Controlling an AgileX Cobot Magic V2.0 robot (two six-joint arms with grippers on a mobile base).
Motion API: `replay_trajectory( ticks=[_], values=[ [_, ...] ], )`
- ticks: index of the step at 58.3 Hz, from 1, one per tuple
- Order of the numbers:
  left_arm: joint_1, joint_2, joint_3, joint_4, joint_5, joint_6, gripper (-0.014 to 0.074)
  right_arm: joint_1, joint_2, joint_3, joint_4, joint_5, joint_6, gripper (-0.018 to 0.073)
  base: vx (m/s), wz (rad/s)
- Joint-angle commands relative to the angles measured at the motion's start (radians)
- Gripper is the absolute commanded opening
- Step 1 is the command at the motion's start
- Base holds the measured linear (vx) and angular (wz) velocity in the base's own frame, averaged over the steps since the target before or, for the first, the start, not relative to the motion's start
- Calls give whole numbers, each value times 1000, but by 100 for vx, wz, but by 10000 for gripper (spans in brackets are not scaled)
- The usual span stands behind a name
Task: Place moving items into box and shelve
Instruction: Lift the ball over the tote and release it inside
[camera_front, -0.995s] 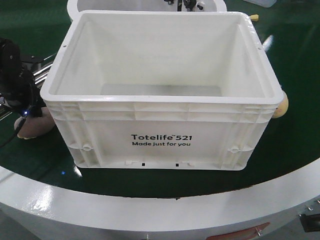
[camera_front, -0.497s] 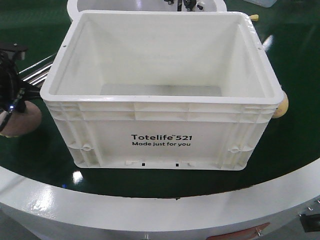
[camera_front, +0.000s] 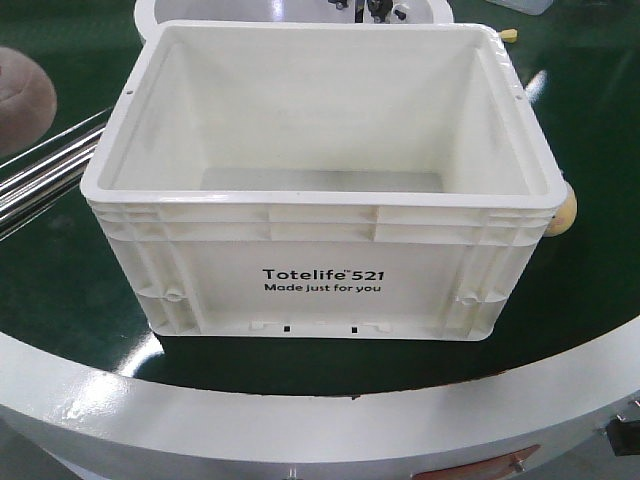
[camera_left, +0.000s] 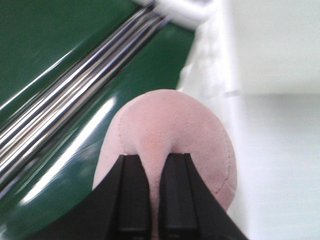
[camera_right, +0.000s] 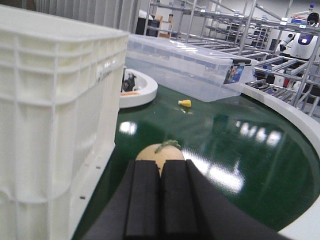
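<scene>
The box (camera_front: 320, 275), a white ribbed crate printed "Totelife 521", stands in the middle of the green surface with nothing inside. A pinkish-brown ball (camera_front: 20, 88) hangs at the far left of the front view, above the surface. In the left wrist view my left gripper (camera_left: 154, 156) is shut on this ball (camera_left: 170, 120), pinching a fold of its skin, with the box wall (camera_left: 220, 75) just to the right. A cream-yellow round item (camera_front: 566, 210) rests a little to the right of the box. My right gripper (camera_right: 160, 161) is shut and empty, with the cream item (camera_right: 159, 151) just beyond its tips.
Shiny metal rails (camera_front: 50, 170) run diagonally left of the box. A white rim (camera_front: 300, 420) bounds the green surface in front. A clear lidded bin (camera_right: 190, 70), a white round hub (camera_right: 137, 90) and a small yellow piece (camera_right: 185, 103) lie beyond the box, with shelving racks behind them.
The left gripper has lifted the pinkish-brown ball from beside the box's lower left up and to the far left. The black arm has left the front view. The box and cream item stayed put.
</scene>
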Motion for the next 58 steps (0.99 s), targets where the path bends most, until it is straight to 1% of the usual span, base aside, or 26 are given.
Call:
replay_trajectory(
  ticks=[1, 4, 5, 7, 8, 11, 14, 16, 18, 21, 27, 31, 37, 43, 47, 49, 52, 58],
  values=[
    [-7, -50, -28, -208, -115, 122, -7, 1, -3, 4, 64, -108, 0, -8, 0, 0],
    [-7, -50, -28, -347, -131, 198, -7, 1, -3, 4, 91, -112, 0, -8, 0, 0],
    [-7, -47, -28, -380, -133, 216, -6, 1, -3, 4, 96, -113, 0, -8, 0, 0],
    [-7, -41, -28, -481, -134, 268, -5, 1, -3, 4, 110, -115, 0, -8, 0, 0],
    [-7, -37, -28, -515, -132, 287, -5, 1, -3, 4, 114, -115, 0, -8, 0, 0],
    [-7, -25, -28, -658, -131, 370, -5, 1, -3, 4, 124, -117, 0, -8, 0, 0],
    [-7, -14, -28, -764, -131, 453, -4, 1, -3, 4, 124, -118, 0, -8, 0, 0],
    [-7, -5, -28, -813, -131, 499, -4, 1, -3, 4, 124, -119, 0, -8, 0, 0],
    [-7, 6, -28, -846, -131, 540, -4, 1, -3, 4, 124, -121, 0, -8, 0, 0],
    [-7, 24, -28, -871, -131, 569, -4, 1, -3, 4, 124, -122, 0, -8, 0, 0],
    [-7, 65, -28, -873, -123, 591, -4, 1, -3, 4, 124, -122, 0, -8, 0, 0],
    [-16, 97, -28, -873, -110, 591, -3, 1, -3, 4, 124, -122, 0, -8, 0, 0],
    [-72, 141, -28, -874, -105, 635, 13, 1, -3, 4, 124, -122, 0, -8, 0, 0],
    [-139, 186, -28, -879, -118, 684, 56, 1, -3, 4, 124, -122, 0, -8, 0, 0],
    [-168, 215, -28, -880, -133, 702, 113, 1, -3, 4, 124, -123, 0, -8, 0, 0],
    [-170, 225, -28, -880, -144, 702, 146, 1, -3, 4, 124, -125, 0, -8, 0, 0],
    [-170, 232, -28, -879, -161, 702, 209, 1, -3, 4, 124, -131, 0, -8, 0, 0],
    [-169, 232, -28, -874, -231, 702, 370, 1, -3, 4, 124, -157, 0, -8, 0, 0]
  ],
)
